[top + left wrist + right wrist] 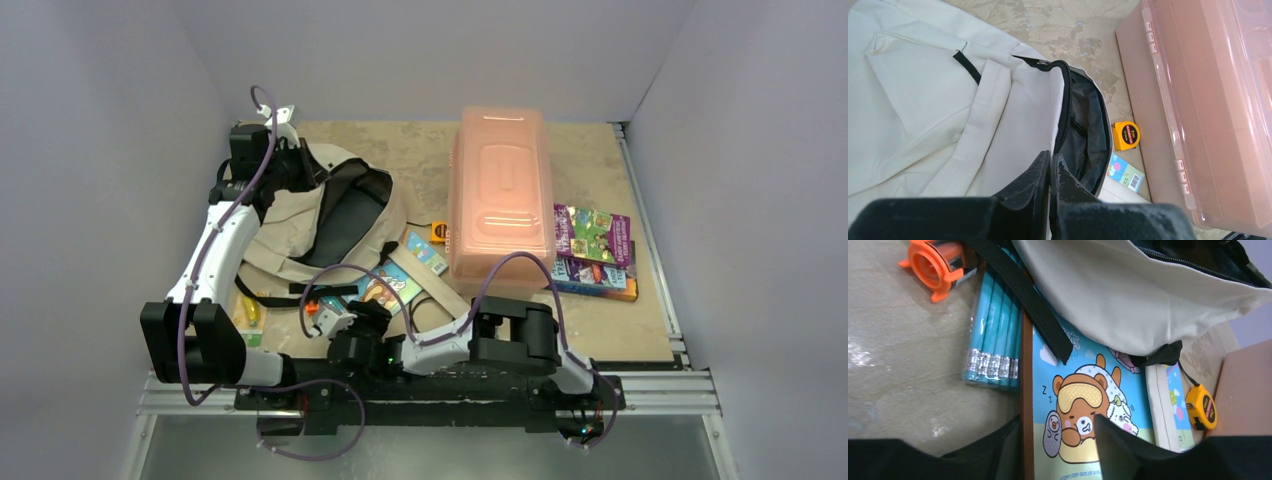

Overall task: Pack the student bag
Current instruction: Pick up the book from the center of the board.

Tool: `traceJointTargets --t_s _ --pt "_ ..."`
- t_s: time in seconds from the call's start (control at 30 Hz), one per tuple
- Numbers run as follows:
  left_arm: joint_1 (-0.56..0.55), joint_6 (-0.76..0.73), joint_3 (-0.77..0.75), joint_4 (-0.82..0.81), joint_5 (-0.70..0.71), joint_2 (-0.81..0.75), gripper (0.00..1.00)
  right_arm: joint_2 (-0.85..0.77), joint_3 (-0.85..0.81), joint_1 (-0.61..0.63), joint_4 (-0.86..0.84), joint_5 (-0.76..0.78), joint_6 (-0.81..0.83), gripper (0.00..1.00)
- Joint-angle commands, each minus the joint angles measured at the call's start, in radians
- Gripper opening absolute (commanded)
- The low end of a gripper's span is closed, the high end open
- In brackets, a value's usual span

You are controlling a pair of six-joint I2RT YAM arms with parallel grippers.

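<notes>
Two grippers differ: the left gripper [1050,167] is pressed shut at the mouth of the bag [290,225], while the right gripper [1058,440] stands apart astride a notebook [1083,390]. Lying left of the pink box [500,190], the bag looks soft, light and floppy, so its rim is the best place to grip.

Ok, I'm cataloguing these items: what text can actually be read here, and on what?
"z z": on the bear notebook, beside the bear.
Its bottom print: cut off, unreadable.
Label on the yellow tape measure: "2m".
Titles on the purple books: too small.
</notes>
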State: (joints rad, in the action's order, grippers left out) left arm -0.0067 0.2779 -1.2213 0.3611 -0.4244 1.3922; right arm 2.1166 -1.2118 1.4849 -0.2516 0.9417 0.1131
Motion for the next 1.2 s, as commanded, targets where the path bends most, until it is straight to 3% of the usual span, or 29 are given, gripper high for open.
traceJointTargets --t_s 0.0,0.07,0.2,0.23,0.4,0.5,0.73,0.97,1.17 --pt "0.007 0.009 -0.047 -0.033 -0.023 -0.007 0.0 0.011 -0.003 -0.025 0.02 0.063 0.026 0.51" --pt "0.007 0.009 -0.047 -0.032 -0.022 -0.008 0.0 0.002 -0.005 -0.028 0.027 0.069 0.025 0.41" --pt "0.007 0.007 -0.047 -0.032 -0.023 -0.01 0.0 -0.076 -0.001 -0.026 0.08 0.048 -0.001 0.02" --pt "0.007 0.008 -0.047 -0.031 -0.023 -0.009 0.0 -0.106 0.002 -0.026 0.099 0.033 -0.012 0.0" --pt "0.007 0.006 -0.049 -0.031 -0.021 -0.007 0.0 -0.323 0.068 -0.027 0.167 -0.147 -0.05 0.0" --pt "0.033 0.009 -0.05 -0.031 -0.024 -0.008 0.0 -0.449 0.122 -0.028 0.19 -0.357 -0.025 0.0" --pt "0.048 0.001 -0.045 -0.034 -0.015 -0.025 0.0 -0.631 0.173 -0.045 0.213 -0.573 -0.054 0.0" --pt "0.048 0.004 -0.044 -0.036 -0.036 -0.033 0.0 -0.793 0.113 -0.12 0.239 -0.602 -0.19 0.0" --pt "0.048 0.001 -0.046 -0.039 -0.061 -0.06 0.0 -0.901 -0.01 -0.217 0.323 -0.554 -0.204 0.0"
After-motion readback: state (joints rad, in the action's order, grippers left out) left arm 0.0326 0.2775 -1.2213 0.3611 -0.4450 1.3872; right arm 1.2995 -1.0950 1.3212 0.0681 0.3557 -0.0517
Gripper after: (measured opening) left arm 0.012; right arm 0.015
